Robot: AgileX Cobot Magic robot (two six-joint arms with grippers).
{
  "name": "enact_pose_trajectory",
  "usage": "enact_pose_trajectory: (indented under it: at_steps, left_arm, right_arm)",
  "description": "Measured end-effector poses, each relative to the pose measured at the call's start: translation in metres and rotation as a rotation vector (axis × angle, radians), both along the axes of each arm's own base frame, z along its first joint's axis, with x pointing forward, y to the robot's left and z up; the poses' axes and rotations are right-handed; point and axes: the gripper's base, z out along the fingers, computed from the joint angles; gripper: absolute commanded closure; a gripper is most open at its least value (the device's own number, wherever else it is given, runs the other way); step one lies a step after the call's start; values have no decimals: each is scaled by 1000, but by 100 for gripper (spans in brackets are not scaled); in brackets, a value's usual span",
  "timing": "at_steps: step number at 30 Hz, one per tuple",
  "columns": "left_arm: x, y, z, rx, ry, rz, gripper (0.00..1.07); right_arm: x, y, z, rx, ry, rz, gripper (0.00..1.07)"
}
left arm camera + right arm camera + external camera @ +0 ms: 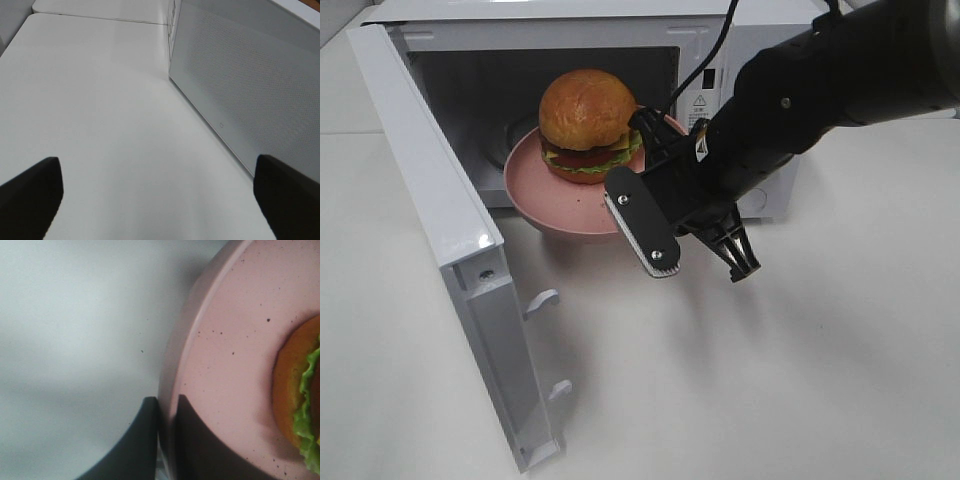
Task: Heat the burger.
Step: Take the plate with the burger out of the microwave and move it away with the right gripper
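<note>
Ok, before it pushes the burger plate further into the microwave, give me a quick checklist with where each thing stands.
1. Microwave door swung fully open: ok.
2. Right gripper shut on the rim of the pink plate: ok.
3. Burger upright and inside the plate's rim: ok.
4. Plate fully inside the microwave: not ok, its front edge hangs out of the opening.
5. Left gripper open, holding nothing, beside the door's outer face: ok.
6. Free space behind the plate in the cavity: ok.
</note>
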Motion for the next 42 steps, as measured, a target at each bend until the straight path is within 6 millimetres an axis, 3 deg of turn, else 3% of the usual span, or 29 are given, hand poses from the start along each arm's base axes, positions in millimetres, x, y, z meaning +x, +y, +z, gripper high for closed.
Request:
enact_pose_trajectory:
  at_steps: [24,42]
  left_arm:
    - [0,0,0,0,0,0,11]
    - [0,0,0,0,0,0,11]
  right_arm:
    - [-62,-47,12,12,1,-11,107]
    - [-112,-85,35,62,-18,-57,107]
